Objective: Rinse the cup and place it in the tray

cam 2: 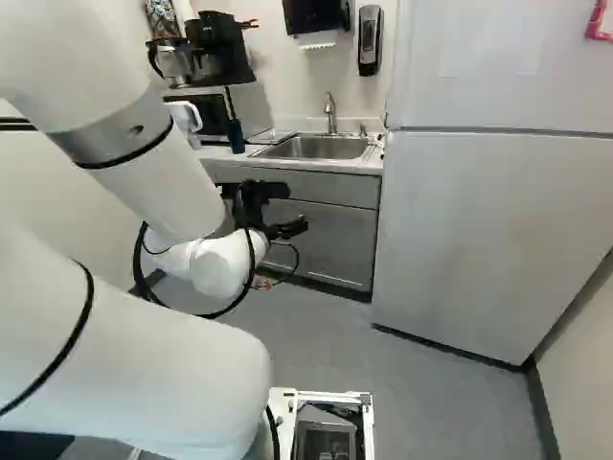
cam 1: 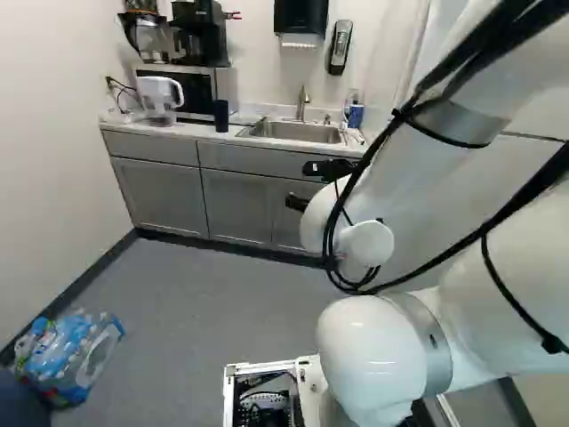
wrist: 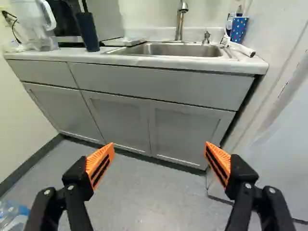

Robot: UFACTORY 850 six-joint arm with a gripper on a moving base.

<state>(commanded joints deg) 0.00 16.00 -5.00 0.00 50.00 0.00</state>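
On the far tabletop (wrist: 72, 56), left of the sink (wrist: 178, 50), the dark cup (wrist: 88, 33) stands ahead and to the left of the widely spread claw (wrist: 159, 146).

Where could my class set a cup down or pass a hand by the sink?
Small bare counter patch between pitcher and dark cup; the visible basin of the sink looks free too. Crowded: the sink's fridge side, with blue cup and brush, and the dark cup's side, with a flat white thing.

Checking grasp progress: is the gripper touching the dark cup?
Apart: the wrist view shows cabinet fronts between the open gripper and the dark cup.
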